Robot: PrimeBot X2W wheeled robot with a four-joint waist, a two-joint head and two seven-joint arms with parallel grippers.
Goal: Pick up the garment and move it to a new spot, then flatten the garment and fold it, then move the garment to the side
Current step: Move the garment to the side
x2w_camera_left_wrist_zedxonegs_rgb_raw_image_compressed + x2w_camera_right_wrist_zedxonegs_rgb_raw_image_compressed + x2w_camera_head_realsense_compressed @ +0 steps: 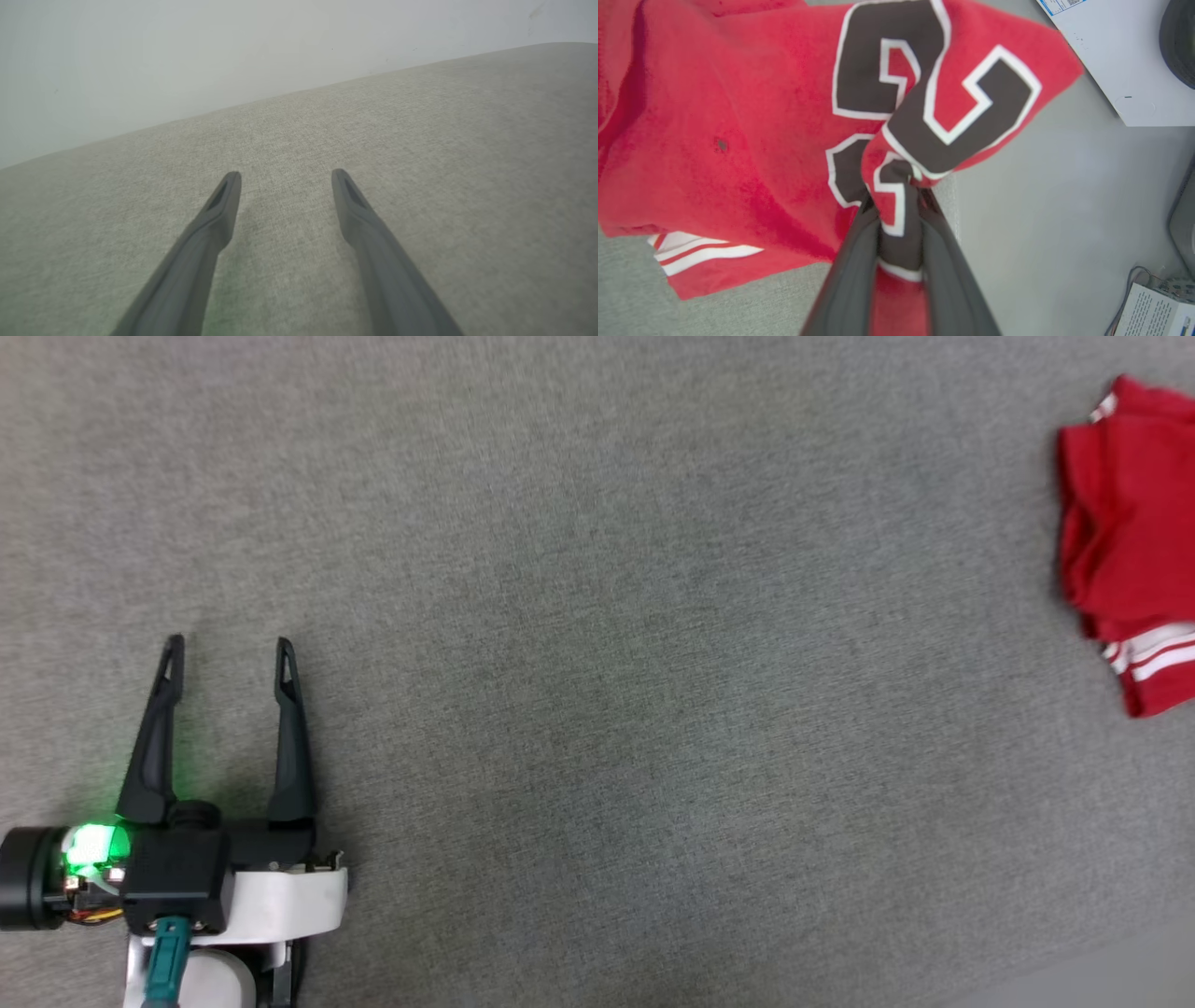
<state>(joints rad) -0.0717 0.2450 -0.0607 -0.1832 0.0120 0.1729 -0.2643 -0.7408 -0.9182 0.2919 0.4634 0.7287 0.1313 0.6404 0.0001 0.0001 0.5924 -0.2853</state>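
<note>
The right gripper (896,205), low in its wrist view, pinches a bunched fold of the red soft-fabric T-shirt (728,140) with white striped sleeves, which lies at the head view's right edge on the grey woven surface (597,616). The left gripper (229,653), lower left, is spread and empty. The shirt looks crumpled, so probably only the pick-up is under way; flattening, folding and setting aside remain.

Black left gripper (229,641) bears green light (89,847), seemingly teal cable (168,957).

Your left gripper (230,642) is over the cloth surface's (597,663) near left; the T-shirt (1130,523) lies far right, one fold inside your right gripper (896,200).
</note>
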